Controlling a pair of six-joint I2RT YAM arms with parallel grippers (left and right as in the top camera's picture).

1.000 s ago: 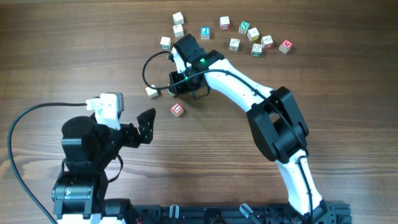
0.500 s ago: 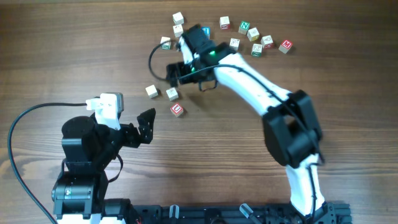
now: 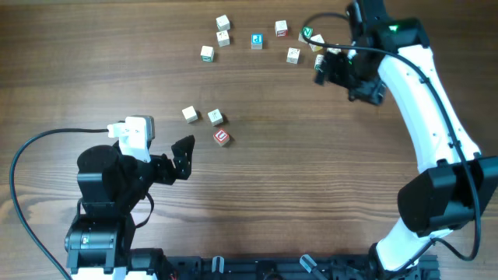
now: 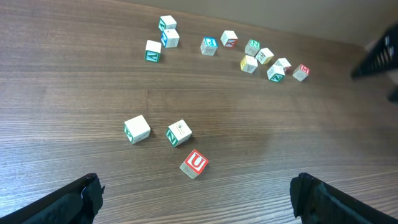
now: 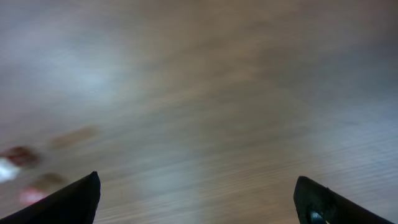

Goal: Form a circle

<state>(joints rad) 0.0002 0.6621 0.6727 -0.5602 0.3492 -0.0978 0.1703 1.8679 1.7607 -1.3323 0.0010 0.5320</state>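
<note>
**1. Left gripper** [image 4: 198, 202]: nearest the base, at the near left of the wooden table [image 3: 311, 194]. Jaws spread wide with nothing between them, facing the cubes.

**2. Cluster of three letter cubes** [image 4: 179, 132]: mid-table, just beyond the left gripper. This is the only part of the circle laid so far.
- The red "U" cube [image 4: 194, 163] lies nearest.
- Two green-printed cubes sit beyond it, side by side and a little apart.
- Together they make a short bent run, not a ring.

**3. Scattered letter cubes** [image 4: 209, 45]: a loose band along the far side, printed in green, blue and red. They are spaced out at its left end and crowded at its right end.

**4. Right gripper** [image 5: 199, 200]: farthest out, near the crowded right end of the band. Jaws fully parted and empty. Its wrist view is smeared with blur, but bare table shows beneath, with cubes only at the left edge.

**Step in hand (judged):** withdrawing the right arm after setting a cube by the cluster, with most of the ring unbuilt.

**Next move calls for:**
- bringing the open, empty jaws back to the near right of the table
- leaving all the cubes where they lie
</note>
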